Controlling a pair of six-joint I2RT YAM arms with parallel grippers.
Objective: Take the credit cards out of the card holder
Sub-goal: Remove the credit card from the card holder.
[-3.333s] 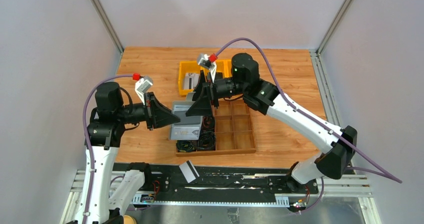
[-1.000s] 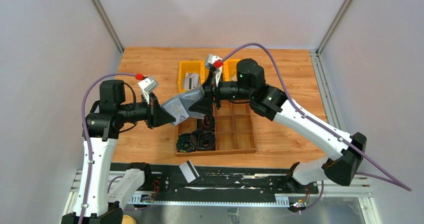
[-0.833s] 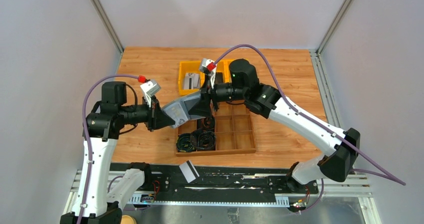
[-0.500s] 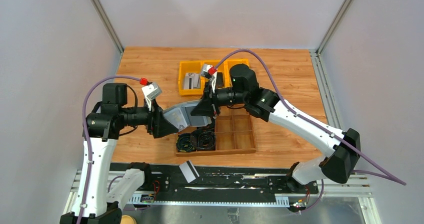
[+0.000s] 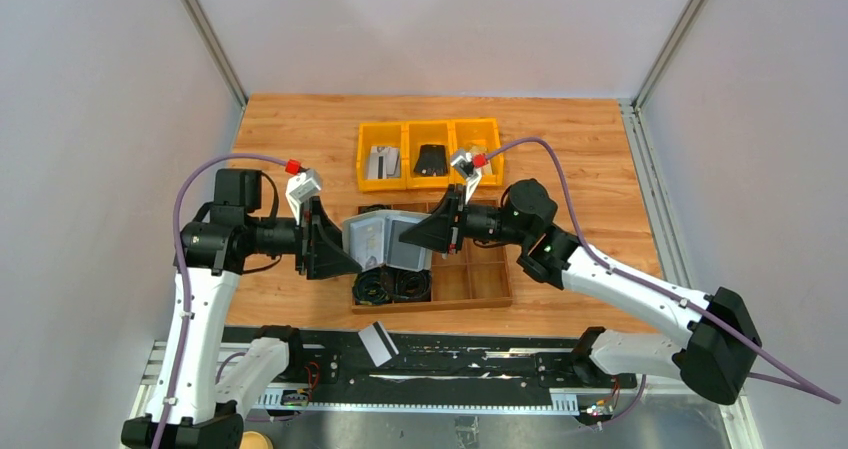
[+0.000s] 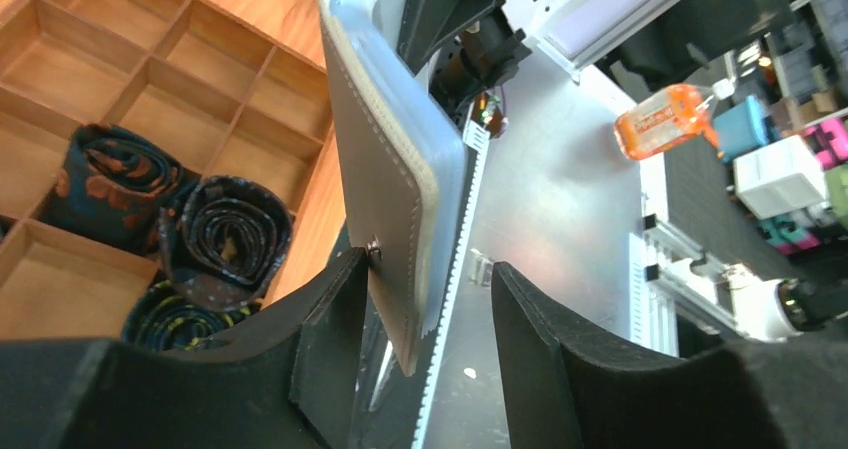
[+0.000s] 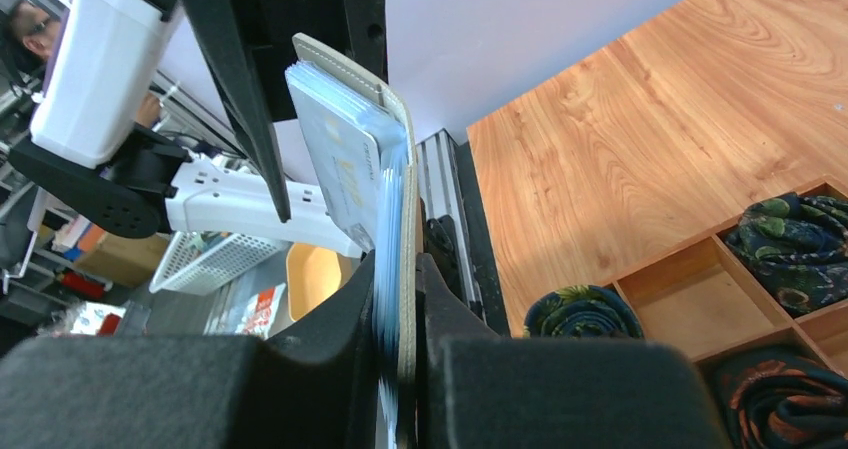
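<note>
**Holder open, several cards already out**

The card holder point(image 5: 385, 241) hangs open in the air over the wooden tray point(image 5: 470, 279), mid-table. Your right gripper point(image 7: 398, 279), at the holder's 3 o'clock, is clamped on one flap, and a credit card shows inside the other flap. Your left gripper point(image 6: 425, 289), at 9 o'clock, has its jaws apart around the other flap, not pinching it. What looks like one striped card point(image 5: 378, 343) lies at 6 o'clock on the black rail point(image 5: 480, 354). By my reading, much of the pulling is done.
</note>
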